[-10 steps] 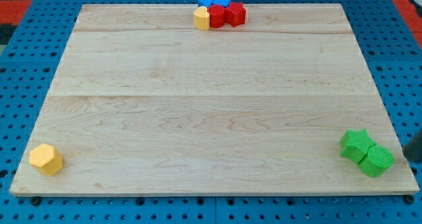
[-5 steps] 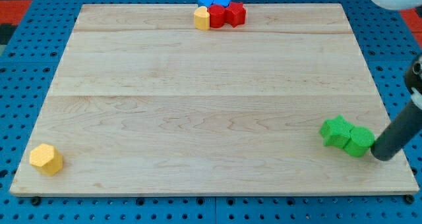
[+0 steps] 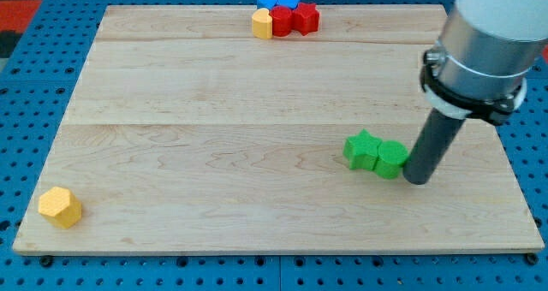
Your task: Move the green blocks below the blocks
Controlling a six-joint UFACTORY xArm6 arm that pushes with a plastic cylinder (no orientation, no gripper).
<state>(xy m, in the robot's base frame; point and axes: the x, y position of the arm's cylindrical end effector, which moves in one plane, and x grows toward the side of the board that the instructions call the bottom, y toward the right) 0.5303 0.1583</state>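
Green star block (image 3: 361, 150), green round block (image 3: 391, 159) touching, my tip (image 3: 416, 180) beside

A pale wooden board of wide glued planks (image 3: 257, 94) fills most of the view under even, soft light. Around the board on every side lies a blue perforated metal base (image 3: 34, 137), and past the board's top corners show patches of red surface (image 3: 21, 4).
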